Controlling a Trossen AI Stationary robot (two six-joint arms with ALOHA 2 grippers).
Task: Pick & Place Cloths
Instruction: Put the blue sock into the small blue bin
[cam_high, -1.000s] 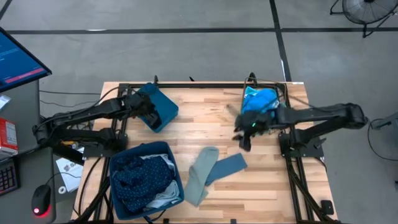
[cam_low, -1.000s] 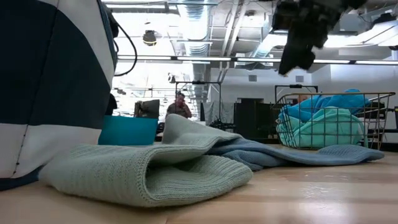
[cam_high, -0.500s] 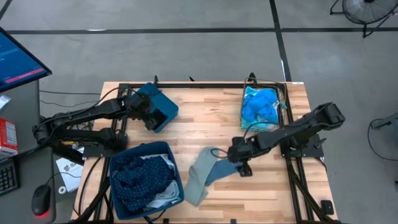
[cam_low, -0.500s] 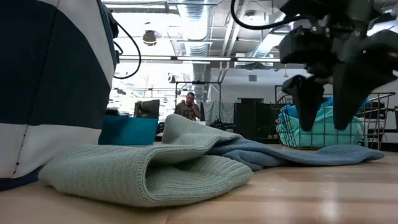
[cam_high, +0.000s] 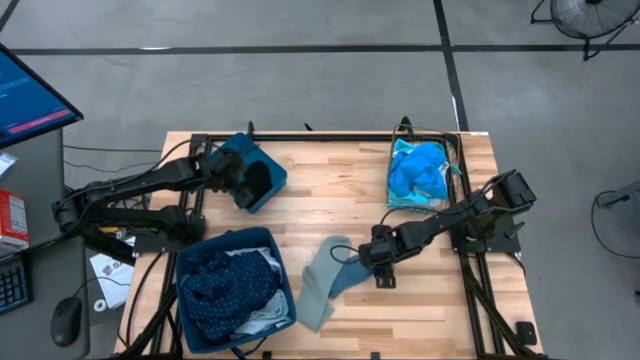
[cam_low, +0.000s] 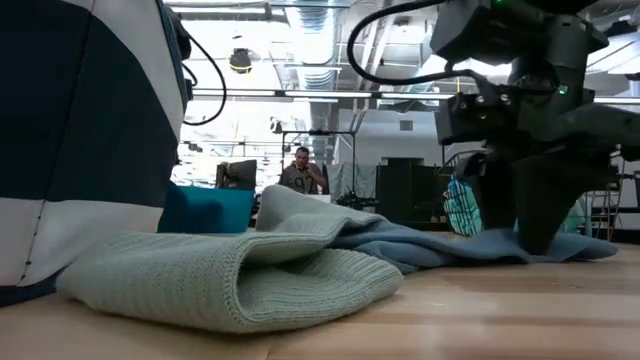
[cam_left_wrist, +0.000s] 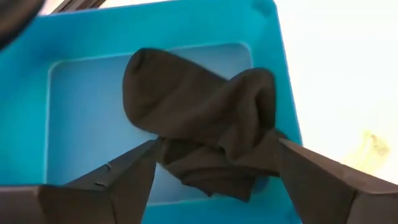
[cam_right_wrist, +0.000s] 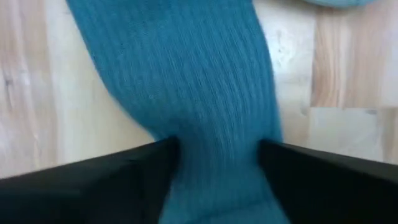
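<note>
Blue ribbed cloth (cam_right_wrist: 205, 93) lies flat on the wooden table (cam_high: 330, 190), and the right gripper (cam_right_wrist: 214, 168) is down on it with its two fingers apart, one on each side of the fabric, not yet pinched. From above, the right gripper (cam_high: 378, 252) sits at the cloth's end nearest the wire basket (cam_high: 455, 160), which already holds bright blue cloths (cam_high: 418, 170). The danger here: this blue piece overlaps the grey-green cloth (cam_high: 318, 285) beside it, so a lift could drag that one along, or the fingers could close on too thin a fold and let it slip. Across the table the left gripper (cam_left_wrist: 214, 168) hangs over a small teal bin (cam_high: 255, 170) with a dark cloth (cam_left_wrist: 205, 118) between its spread fingers, though whether they actually touch it is hard to say. A big blue bin (cam_high: 235, 290) at the front holds more cloths.
</note>
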